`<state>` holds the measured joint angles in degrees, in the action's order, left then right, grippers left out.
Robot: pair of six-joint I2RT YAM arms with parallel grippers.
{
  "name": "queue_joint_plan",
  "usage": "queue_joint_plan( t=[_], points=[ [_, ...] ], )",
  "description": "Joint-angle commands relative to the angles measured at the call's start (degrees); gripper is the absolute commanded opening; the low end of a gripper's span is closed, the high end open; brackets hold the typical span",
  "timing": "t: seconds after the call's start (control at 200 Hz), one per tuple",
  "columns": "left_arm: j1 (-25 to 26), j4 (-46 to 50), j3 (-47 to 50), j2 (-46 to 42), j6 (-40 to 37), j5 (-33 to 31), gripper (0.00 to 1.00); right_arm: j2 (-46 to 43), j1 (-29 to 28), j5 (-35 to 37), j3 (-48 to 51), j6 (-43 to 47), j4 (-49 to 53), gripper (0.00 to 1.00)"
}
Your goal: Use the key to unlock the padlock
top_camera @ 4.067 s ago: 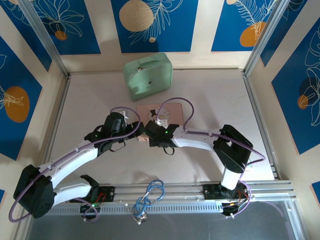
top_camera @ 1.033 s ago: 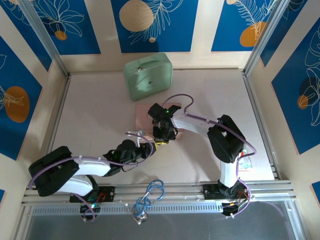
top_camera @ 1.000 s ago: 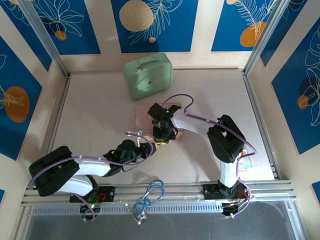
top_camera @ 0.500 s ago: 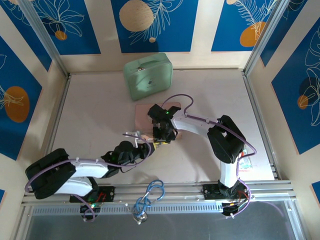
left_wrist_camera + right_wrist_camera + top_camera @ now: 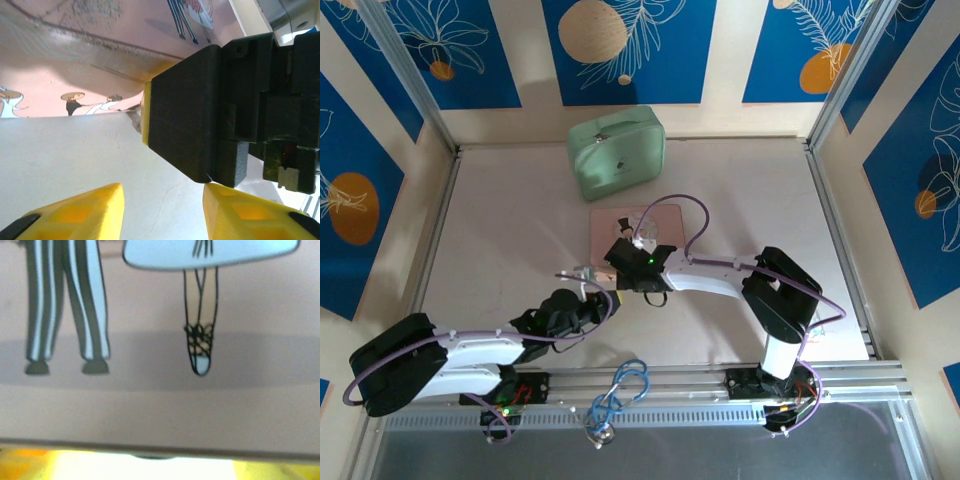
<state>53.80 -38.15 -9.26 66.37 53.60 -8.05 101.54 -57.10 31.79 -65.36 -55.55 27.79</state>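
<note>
Padlock: its place cannot be told for certain. In the left wrist view a small grey metal piece (image 5: 134, 119) is seen in the middle of the frame, at the lower edge of the pink box (image 5: 75, 65). Whether this piece is the padlock cannot be told.
Grey piece, neighbours: it lies against the yellow pad on a black finger (image 5: 185, 120) of the right end effector, where the box meets the pale surface (image 5: 75, 155).
Right end effector: in the top view it is seen at the centre of the frame (image 5: 630, 268), over the lower left part of the pink box (image 5: 665, 218). It is released, though only a blurred yellow band is seen along the bottom edge of the right wrist view.
Pink box, close view: its printed face (image 5: 150, 405) is seen from very near. Striped legs are drawn at the upper left and a leg with a laced shoe in the middle.
Left end effector: in the top view it is placed just lower left of centre (image 5: 595, 298), close beside the right end effector and pointed toward it. In the left wrist view (image 5: 160, 200) the two yellow fingertips (image 5: 75, 210) stand apart at the bottom edge. Bare surface is seen between them and nothing is grasped, so it is released.
Green case: it is seen at the upper centre of the top view (image 5: 616, 152), lying on the surface (image 5: 500, 230) above the pink box and apart from it.
Blue cable: a coil (image 5: 620, 385) is seen at the bottom centre, between the two arm bases.
</note>
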Motion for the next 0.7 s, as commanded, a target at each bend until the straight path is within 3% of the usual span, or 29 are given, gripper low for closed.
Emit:
queue_joint_plan(
  t=[0.0,0.255,0.695],
  points=[
    [-0.1,-1.8,-0.4,-0.9,-0.3,-1.9,0.45,2.3,0.0,2.1,0.0,0.1,-1.9,0.68],
    [-0.1,-1.0,0.2,-1.7,0.1,-2.4,0.44,6.1,-0.5,2.0,-3.3,-0.5,1.8,0.61],
    [-0.1,-0.4,0.3,-2.5,-0.1,-2.1,0.44,8.1,-0.9,4.8,-6.2,-1.8,6.0,0.37]
  ],
)
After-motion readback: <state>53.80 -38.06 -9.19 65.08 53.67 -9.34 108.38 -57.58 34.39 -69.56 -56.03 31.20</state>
